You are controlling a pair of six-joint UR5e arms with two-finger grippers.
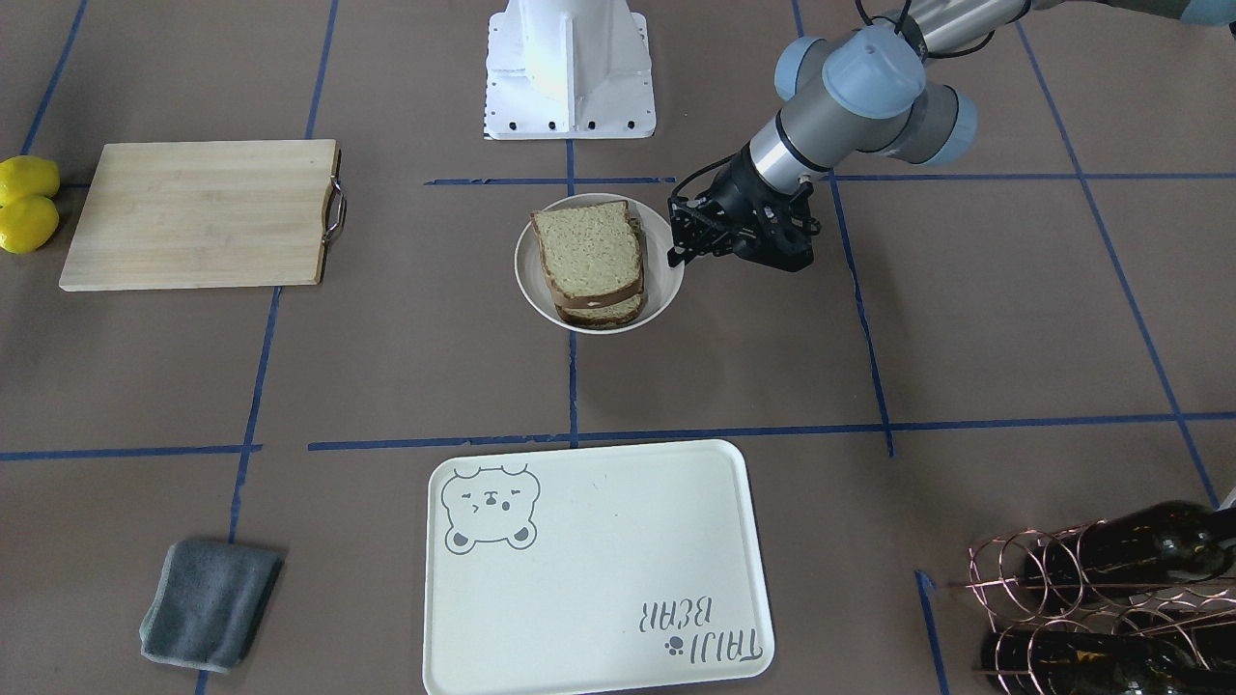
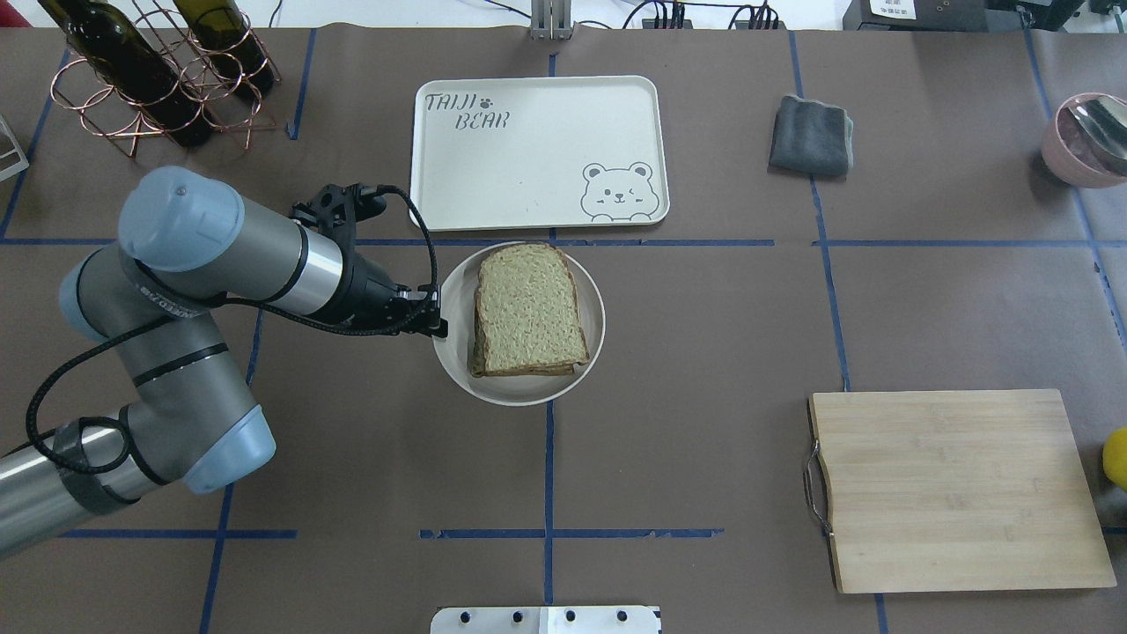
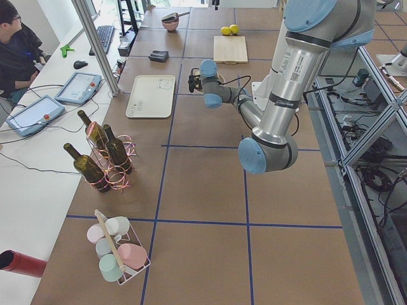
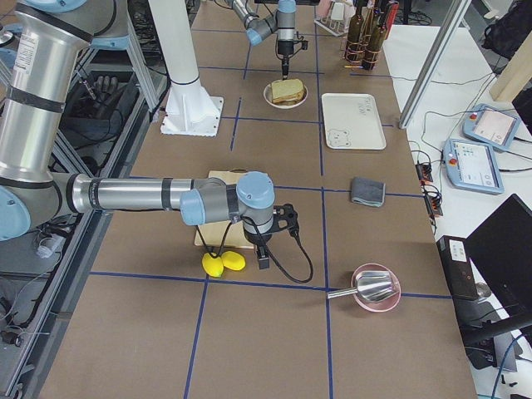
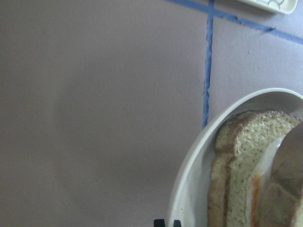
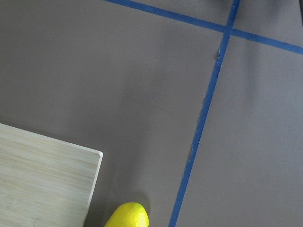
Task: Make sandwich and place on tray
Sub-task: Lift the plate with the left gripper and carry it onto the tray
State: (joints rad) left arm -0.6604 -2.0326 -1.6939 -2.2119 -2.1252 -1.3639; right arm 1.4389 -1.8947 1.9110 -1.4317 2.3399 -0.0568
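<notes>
— Where was the sandwich when you looked?
— From the operators' side: nearest me was the tray (image 1: 599, 579), w/ nothing on it. Past that, approx mid-table, was the white dish (image 1: 662, 275) w/ the sandwich (image 1: 589, 256) lying flat in it. Two slices stacked, and the egg (image 5: 258, 177) showed as a white band btw them in the left wrist view. Tray and dish were near each other but apart.

— And the arms?
— The left gripper (image 1: 674, 257) sat at the dish rim, on the side away from the cutting board (image 1: 193, 212). Its fingertips (image 5: 158, 222) were drawn almost together, only a sliver btw them, pinching the rim. The right gripper (image 4: 263, 259) was off at the table's end by the lemons (image 4: 223, 263). Its fingers, I couldn't tell.

— How'd it handle, you reckon?
— Light and soft, prob. Bread squashes and egg's slick, so I figured the top slice could skate off if tilted or nudged. I'd have taken it across the whole stack at the crust edges, w/ a gentle squeeze. Alt: the dish rim. It looked stiff and easy to pinch but smooth, and the load hung off to one side.
</notes>
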